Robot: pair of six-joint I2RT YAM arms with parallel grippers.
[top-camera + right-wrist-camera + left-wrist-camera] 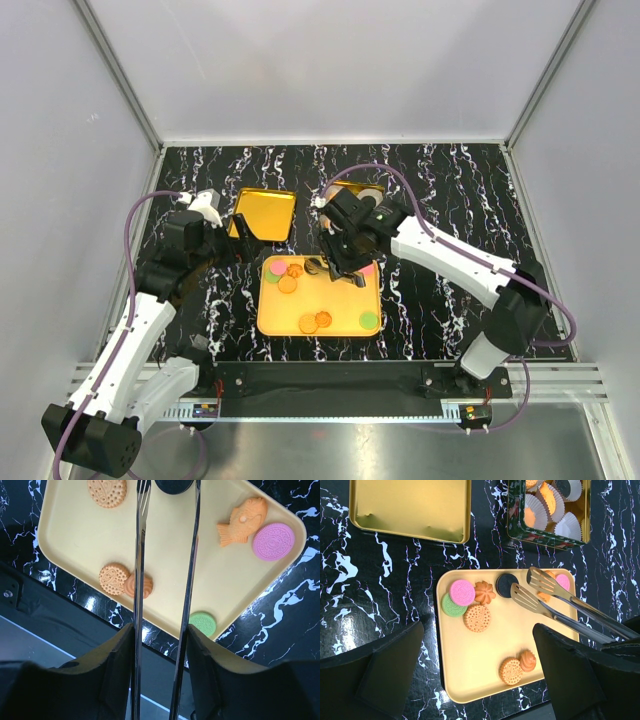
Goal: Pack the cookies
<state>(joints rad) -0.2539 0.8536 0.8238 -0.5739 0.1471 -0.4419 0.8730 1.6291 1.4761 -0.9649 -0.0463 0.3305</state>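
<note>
Several cookies lie on the yellow tray [470,680]: two pink [462,592], two green [451,606], a black [507,585] and orange ones [477,618]. My right gripper [160,635] is shut on metal tongs [140,555]. The tongs stand open, with their tips at the black cookie [174,484] near the tray's far edge. A fish-shaped orange cookie [243,521] and a pink cookie [273,541] lie beside them. My left gripper [477,680] is open and empty just off the tray's far left corner. In the top view it [232,243] is left of the tray and the right gripper [345,255] is over it.
An open tin [547,535] with white paper cups [568,526] stands beyond the tray, some cups holding cookies. Its gold lid [410,505] lies upside down to the tin's left. The black marbled table [450,180] is walled on three sides.
</note>
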